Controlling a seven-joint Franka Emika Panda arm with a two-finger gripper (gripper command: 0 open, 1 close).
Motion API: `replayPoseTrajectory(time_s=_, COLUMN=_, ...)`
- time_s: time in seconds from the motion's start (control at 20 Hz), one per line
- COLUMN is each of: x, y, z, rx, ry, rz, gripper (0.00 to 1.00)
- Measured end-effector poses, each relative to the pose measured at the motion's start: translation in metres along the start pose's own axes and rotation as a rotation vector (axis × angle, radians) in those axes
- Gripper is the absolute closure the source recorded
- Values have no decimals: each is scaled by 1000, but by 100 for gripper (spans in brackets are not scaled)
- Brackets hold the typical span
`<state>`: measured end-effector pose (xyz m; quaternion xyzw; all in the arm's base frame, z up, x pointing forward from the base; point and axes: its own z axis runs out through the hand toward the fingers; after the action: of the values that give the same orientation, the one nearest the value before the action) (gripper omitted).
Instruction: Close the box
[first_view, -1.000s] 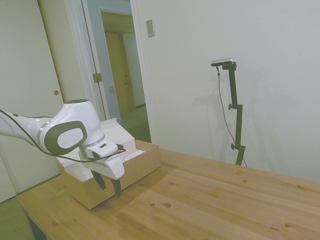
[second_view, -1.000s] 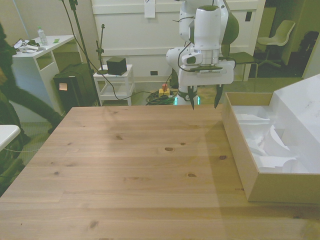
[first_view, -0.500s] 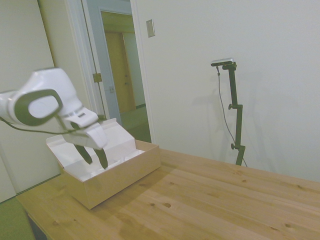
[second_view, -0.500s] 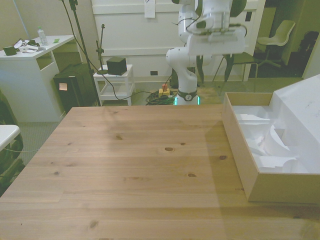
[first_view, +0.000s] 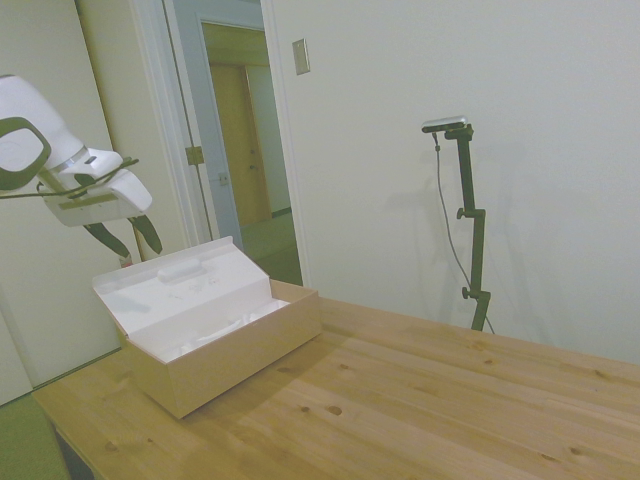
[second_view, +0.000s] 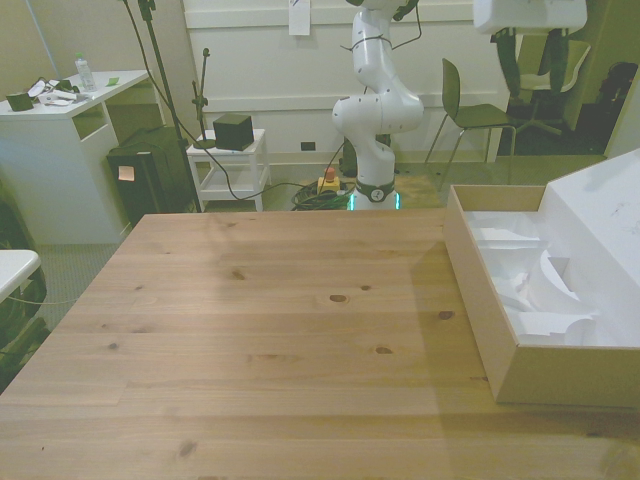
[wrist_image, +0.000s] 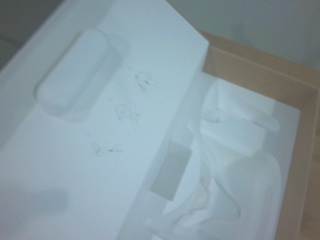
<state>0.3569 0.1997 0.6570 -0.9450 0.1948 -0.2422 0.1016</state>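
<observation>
The tan cardboard box (first_view: 228, 348) lies open on the table, at the front view's right edge (second_view: 478, 290). Its white inside holds crumpled white paper (second_view: 540, 290). The hinged lid (first_view: 170, 283) stands up along the box's far long side, white inner face showing (second_view: 605, 215). My gripper (first_view: 128, 238) hangs open in the air above the top edge of the lid, nothing between its fingers; in the front view it is high at the top right (second_view: 532, 65). The wrist view looks down on the lid's inner face (wrist_image: 100, 105) and the box's tan wall (wrist_image: 255, 75).
The wooden table (second_view: 270, 320) stretches wide to the front view's left of the box. Beyond it stand a white desk (second_view: 70, 115), a small white cart with a black cube (second_view: 232, 130) and a chair (second_view: 470, 110). An open doorway (first_view: 245, 150) lies behind the box.
The gripper has risen from about rim height beside the box to well above it, swinging over toward the lid side. Box and lid have not moved.
</observation>
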Motion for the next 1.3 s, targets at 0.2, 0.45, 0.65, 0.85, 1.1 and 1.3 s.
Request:
replayPoseTrajectory(time_s=0.2, x=1, y=-31, z=0, rx=14, ry=-6, rz=-89, gripper=0)
replayPoseTrajectory(time_s=0.45, x=-11, y=-100, z=31, rx=14, ry=-4, rz=-230, gripper=0)
replayPoseTrajectory(time_s=0.65, x=-28, y=-158, z=70, rx=19, ry=-6, rz=-295, gripper=0)
replayPoseTrajectory(time_s=0.85, x=-46, y=-208, z=124, rx=3, ry=-6, rz=-332, gripper=0)
replayPoseTrajectory(time_s=1.1, x=-66, y=-254, z=176, rx=-37, ry=-5, rz=-346, gripper=0)
replayPoseTrajectory(time_s=1.3, x=-30, y=-245, z=166, rx=-103, ry=25, rz=-274, gripper=0)
